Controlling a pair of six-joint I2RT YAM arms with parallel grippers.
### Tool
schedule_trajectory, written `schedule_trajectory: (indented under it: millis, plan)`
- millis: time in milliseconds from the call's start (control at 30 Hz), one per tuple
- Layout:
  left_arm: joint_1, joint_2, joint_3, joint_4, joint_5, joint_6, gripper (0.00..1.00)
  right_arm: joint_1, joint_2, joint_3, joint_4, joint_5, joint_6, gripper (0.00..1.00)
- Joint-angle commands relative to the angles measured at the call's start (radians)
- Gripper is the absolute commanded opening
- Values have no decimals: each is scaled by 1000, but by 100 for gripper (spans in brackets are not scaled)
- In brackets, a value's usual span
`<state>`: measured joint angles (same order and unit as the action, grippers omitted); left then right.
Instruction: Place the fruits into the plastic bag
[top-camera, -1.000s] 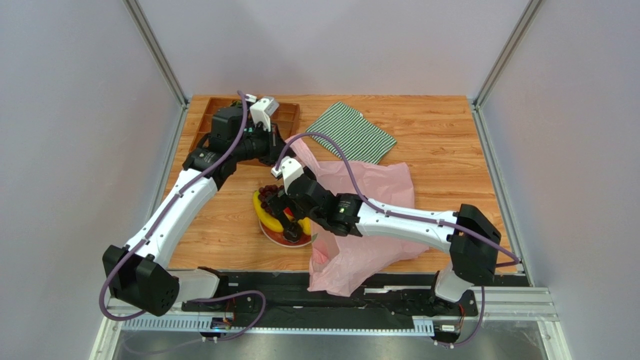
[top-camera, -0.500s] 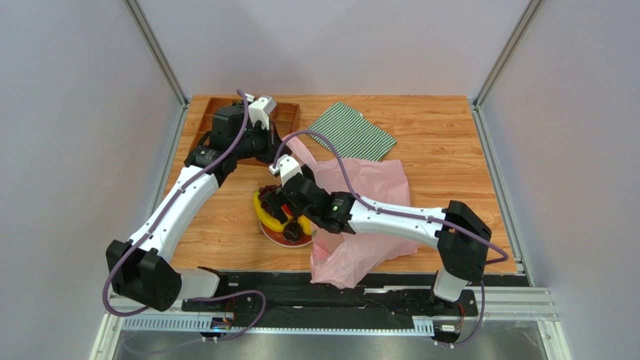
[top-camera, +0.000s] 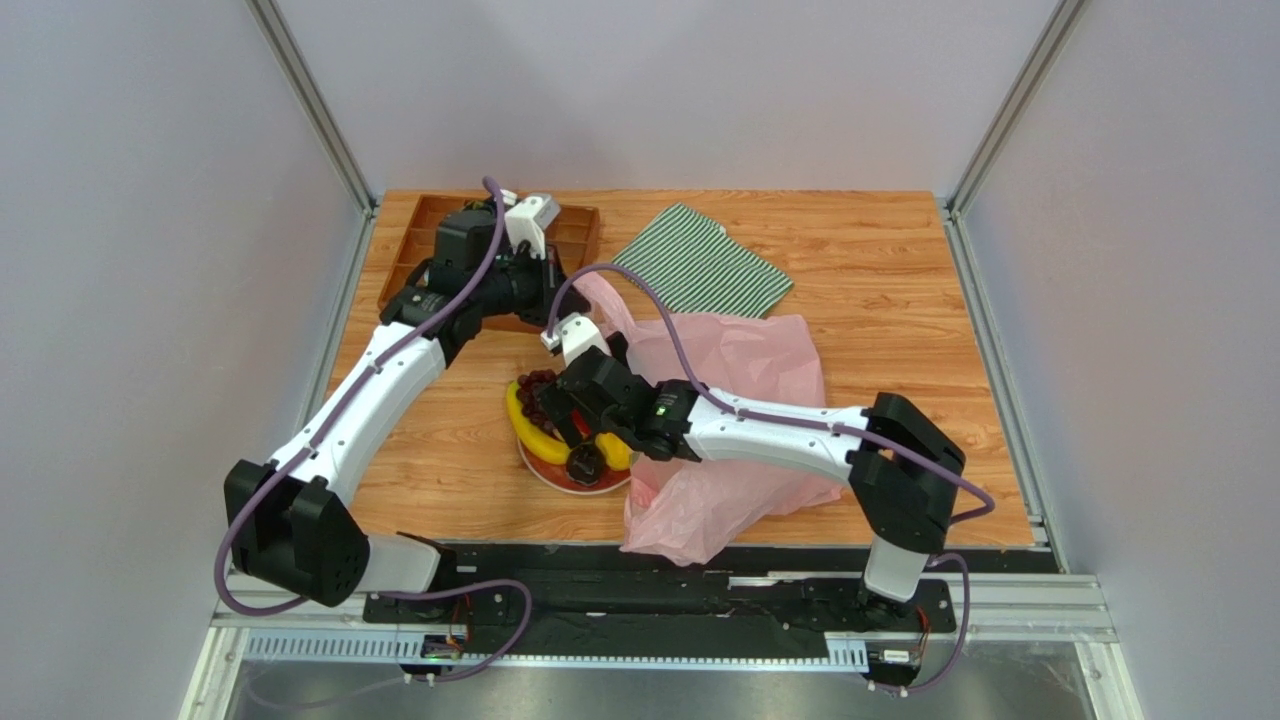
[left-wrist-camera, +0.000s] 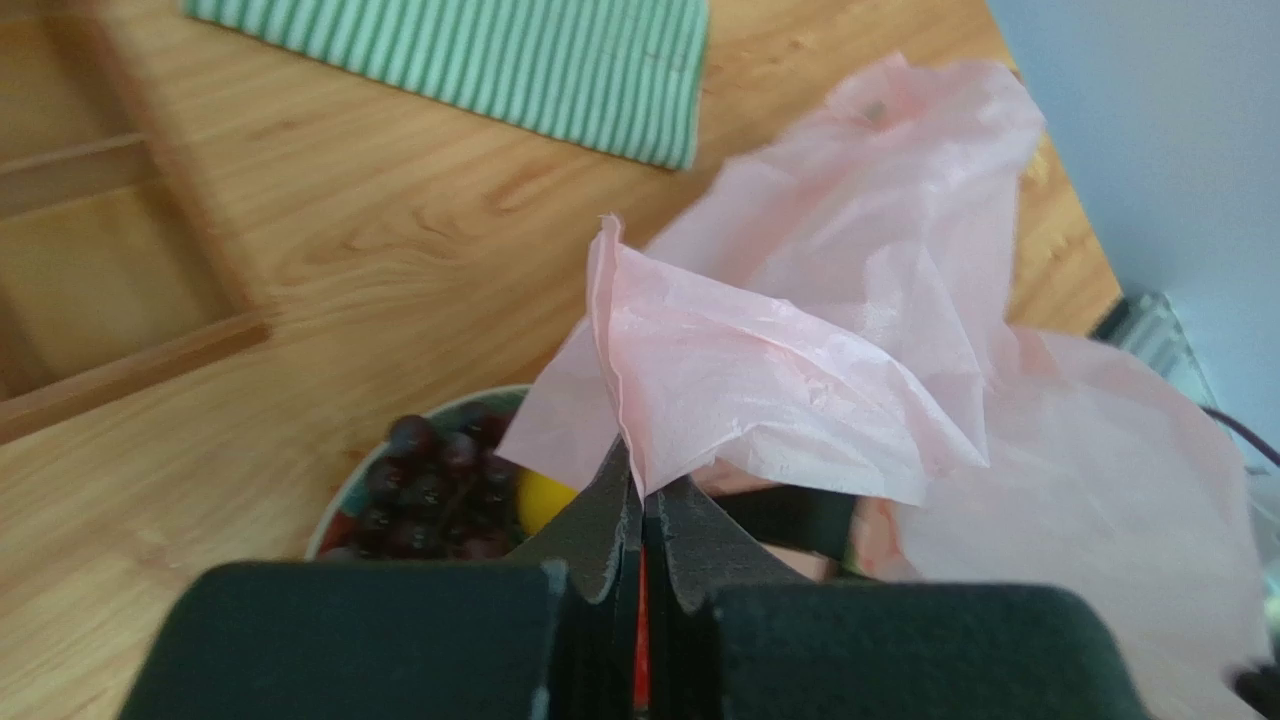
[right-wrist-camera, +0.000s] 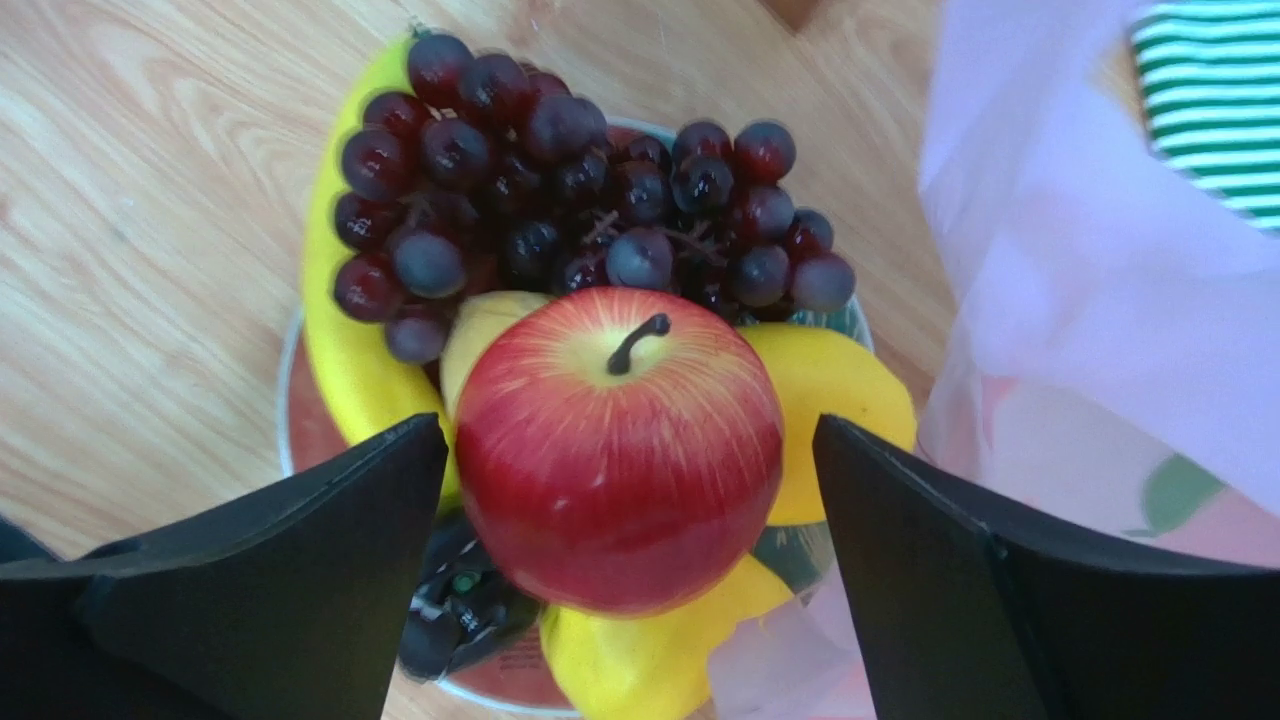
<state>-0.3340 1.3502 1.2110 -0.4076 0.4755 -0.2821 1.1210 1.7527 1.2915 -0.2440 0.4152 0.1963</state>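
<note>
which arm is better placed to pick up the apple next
Right. The right gripper is open over the red apple, a finger on each side. The left gripper is shut on a fold of the pink bag, so it is busy.

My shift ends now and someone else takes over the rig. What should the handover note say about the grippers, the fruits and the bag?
The left gripper is shut on an edge of the plastic bag, holding it lifted beside the plate.
The right gripper is open, fingers either side of the red apple, not closed on it.
Fruits: red apple, grapes, banana and yellow fruit are on the plate; a peach-like one with a leaf seen in the bag.
Done: bag edge gripped.
Left: grasp the apple, drop it in the bag, then the rest.
</note>
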Motion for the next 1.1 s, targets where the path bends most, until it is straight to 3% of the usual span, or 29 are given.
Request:
schedule_trajectory:
  millis: [0, 433, 867, 1067]
  plan:
    - [-56, -20, 27, -2, 180, -49, 0, -55, 87, 9, -64, -38, 19, 98]
    - [-51, 1, 28, -10, 166, -48, 0, -55, 68, -35, 0, -61, -4, 91]
    - [-51, 0, 32, -17, 161, -46, 0, -46, -15, -110, 91, -67, -52, 56]
    - [-51, -2, 33, -22, 161, -45, 0, -15, -85, -152, 120, -44, -83, 47]
